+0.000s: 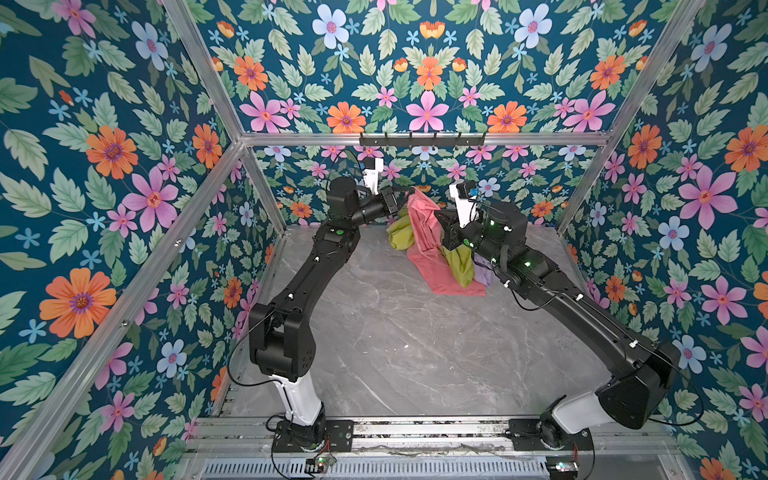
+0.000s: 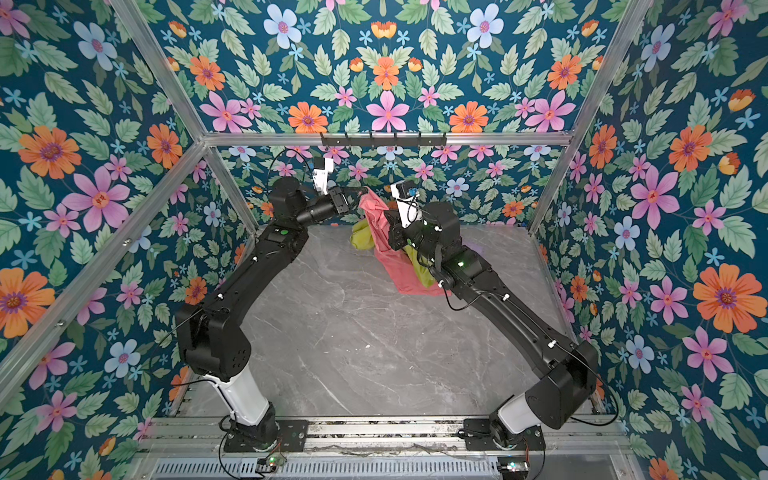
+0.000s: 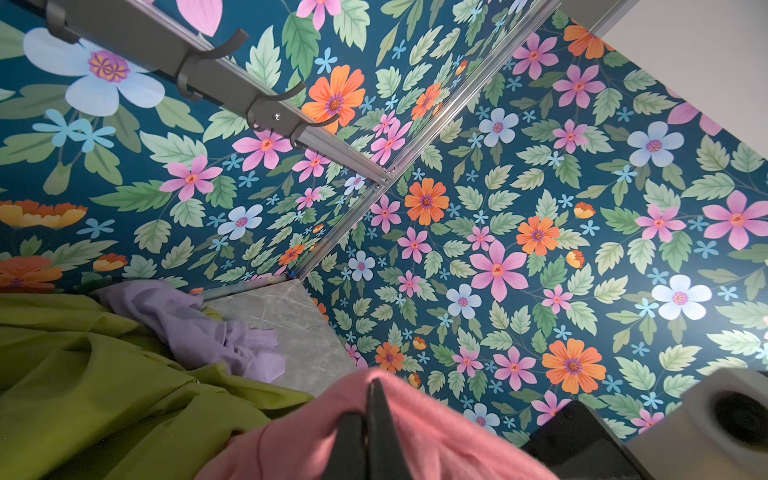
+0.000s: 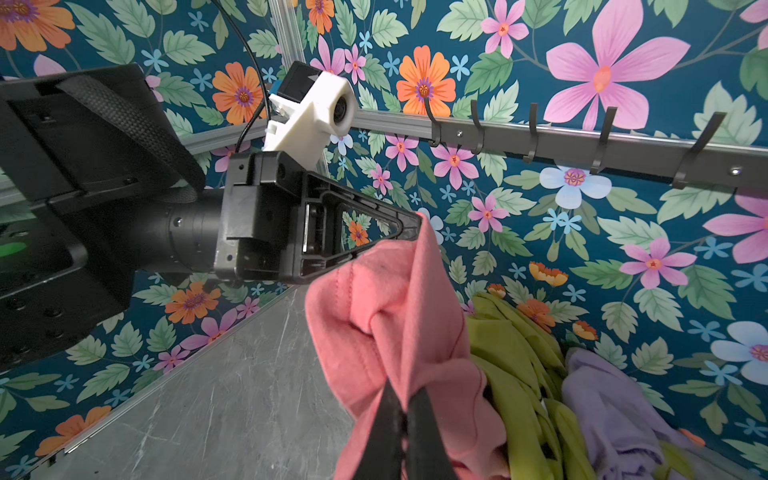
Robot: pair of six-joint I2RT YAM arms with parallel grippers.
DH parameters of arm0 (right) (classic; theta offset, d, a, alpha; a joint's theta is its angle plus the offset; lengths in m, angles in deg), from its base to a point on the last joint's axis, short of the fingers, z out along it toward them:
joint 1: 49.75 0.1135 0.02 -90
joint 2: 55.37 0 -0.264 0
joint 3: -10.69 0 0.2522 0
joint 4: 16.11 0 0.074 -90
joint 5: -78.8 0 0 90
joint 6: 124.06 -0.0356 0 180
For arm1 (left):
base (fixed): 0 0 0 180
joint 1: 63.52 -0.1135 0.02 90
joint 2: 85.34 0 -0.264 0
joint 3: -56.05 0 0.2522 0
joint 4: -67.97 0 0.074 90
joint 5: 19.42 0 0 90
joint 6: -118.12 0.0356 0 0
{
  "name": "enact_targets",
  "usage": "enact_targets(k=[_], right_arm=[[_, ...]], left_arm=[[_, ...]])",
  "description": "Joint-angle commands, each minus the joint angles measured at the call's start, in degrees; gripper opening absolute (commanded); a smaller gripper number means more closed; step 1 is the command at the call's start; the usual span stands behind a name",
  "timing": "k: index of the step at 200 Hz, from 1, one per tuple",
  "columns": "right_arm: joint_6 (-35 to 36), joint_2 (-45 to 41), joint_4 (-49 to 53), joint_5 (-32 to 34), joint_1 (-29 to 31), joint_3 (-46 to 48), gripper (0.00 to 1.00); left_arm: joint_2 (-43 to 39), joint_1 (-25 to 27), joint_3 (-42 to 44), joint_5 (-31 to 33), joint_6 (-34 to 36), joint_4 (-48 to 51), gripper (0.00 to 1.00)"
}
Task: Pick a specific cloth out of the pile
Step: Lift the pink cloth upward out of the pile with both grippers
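The cloth (image 1: 424,232), salmon-pink and plain, hangs raised at the far side of the grey marble table (image 1: 395,353), just in front of the flowered back wall (image 1: 428,75); its top corner is clenched in the left gripper (image 1: 409,192), whose jaws are pressed together on the fabric, as the right wrist view shows at the tip of that gripper (image 4: 417,226); lower down, a bunched fold of the cloth (image 4: 399,328) is pinched by the right gripper (image 4: 401,411), its two dark fingers (image 4: 386,419) closed tight on the pink fabric; in both top views the cloth's lower end drapes down and lies spread on the table, toward the near side of the pile (image 1: 457,266); the olive-green cloth (image 1: 401,235) shows on both sides of the pink sheet, one lobe to its left and another (image 2: 422,266) under the right arm; the lilac-purple cloth (image 1: 484,272) peeks out beside the green, partly hidden by the right arm; in the left wrist view the green cloth (image 3: 104,374) and the lilac one (image 3: 199,324) rest on the table near its far corner, while the pink fabric (image 3: 436,436) wraps the closed left fingertips (image 3: 376,399); a dark hook rail (image 1: 422,139) runs along the back frame above the arms.
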State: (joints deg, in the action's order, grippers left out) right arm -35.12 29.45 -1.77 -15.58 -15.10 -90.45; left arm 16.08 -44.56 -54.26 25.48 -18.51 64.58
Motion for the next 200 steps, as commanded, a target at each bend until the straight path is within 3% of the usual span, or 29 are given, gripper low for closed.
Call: enact_targets(k=[1,161,200], right_arm=[[0.4,-1.4,-3.1,-2.3,0.1,-0.5,0.00],[3.1,-4.2,-0.3,-4.3,0.7,-3.3,0.00],[3.8,-4.0,-0.2,-3.2,0.5,0.7,0.00]], left_arm=[[-1.1,-0.1,-0.6,1.2,-0.6,-4.1,0.00],[-0.4,-0.6,-3.0,1.2,0.5,-3.2,0.00],[-0.4,-0.7,-1.8,0.9,0.9,-2.1,0.00]])
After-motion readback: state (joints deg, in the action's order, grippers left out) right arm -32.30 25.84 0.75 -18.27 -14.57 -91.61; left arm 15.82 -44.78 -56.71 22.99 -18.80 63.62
